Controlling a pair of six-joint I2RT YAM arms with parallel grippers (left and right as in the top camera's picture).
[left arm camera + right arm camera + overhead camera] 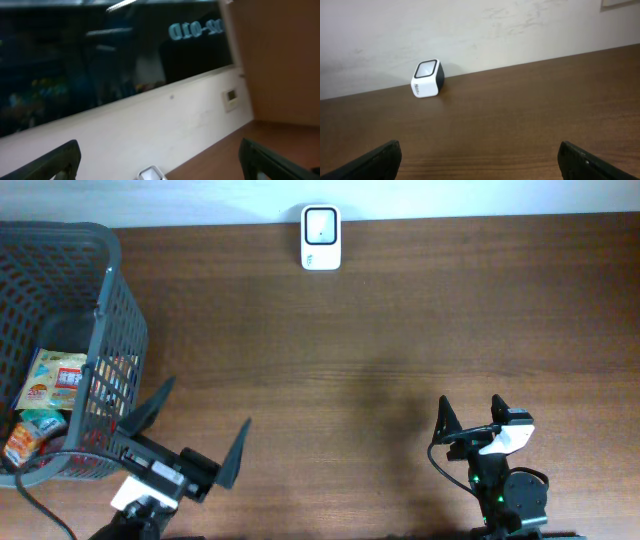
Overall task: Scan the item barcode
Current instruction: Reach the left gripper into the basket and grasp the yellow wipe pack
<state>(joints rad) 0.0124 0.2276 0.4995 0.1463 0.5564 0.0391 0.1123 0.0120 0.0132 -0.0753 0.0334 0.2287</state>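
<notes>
A white barcode scanner stands at the table's far edge against the wall; it also shows in the right wrist view and at the bottom edge of the left wrist view. Snack packets lie inside a dark mesh basket at the far left. My left gripper hangs open and empty just right of the basket, tilted up toward the wall. My right gripper is open and empty near the front right, level over bare wood.
The brown wooden table runs from the basket to the right edge. A pale wall with a dark window rises behind the scanner. A black cable trails by the left arm.
</notes>
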